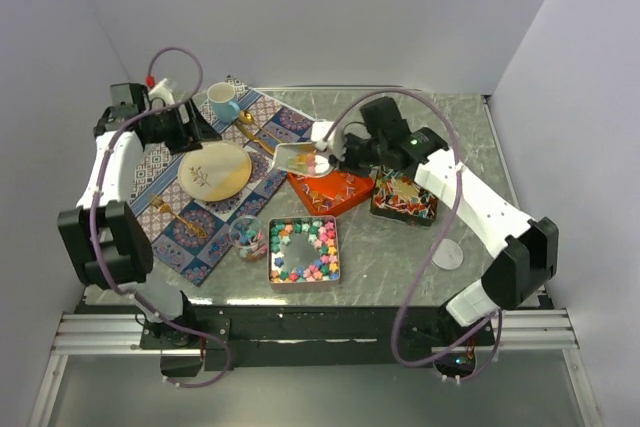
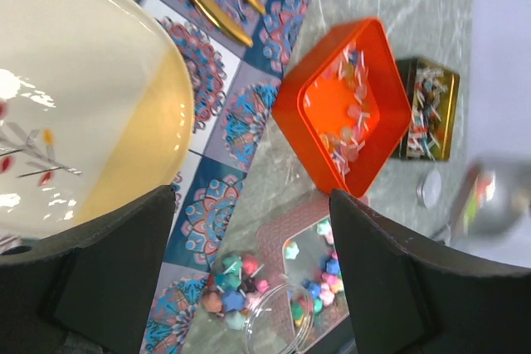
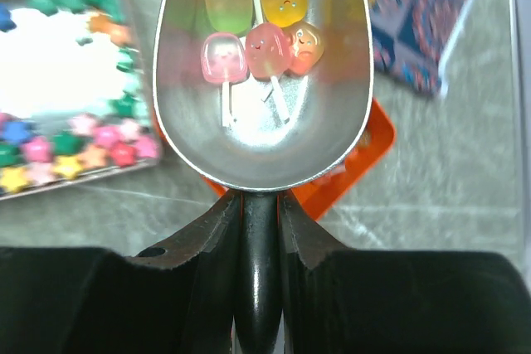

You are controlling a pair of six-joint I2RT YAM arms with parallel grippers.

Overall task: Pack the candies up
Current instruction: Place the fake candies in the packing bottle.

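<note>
My right gripper (image 1: 340, 152) (image 3: 259, 205) is shut on the black handle of a silver scoop (image 1: 305, 159) (image 3: 265, 134). The scoop is held above the orange tray (image 1: 335, 194) and carries several pastel jelly candies on thin sticks (image 3: 257, 47). More pale candies lie in the orange tray (image 2: 290, 113). Star candies fill a square tin (image 1: 303, 250) (image 3: 58, 113). A glass jar (image 1: 248, 237) (image 2: 274, 317) stands upright with star candies (image 2: 228, 283) in it. My left gripper (image 1: 195, 127) (image 2: 253, 205) is open and empty, high over the placemat.
A dark tin (image 1: 403, 197) (image 2: 427, 109) of red-white-blue wrapped pieces stands right of the orange tray. A cream plate (image 1: 215, 169) (image 2: 83, 97), gold cutlery and a blue cup (image 1: 222, 102) sit on the patterned placemat. A round white lid (image 1: 447, 254) lies at the right.
</note>
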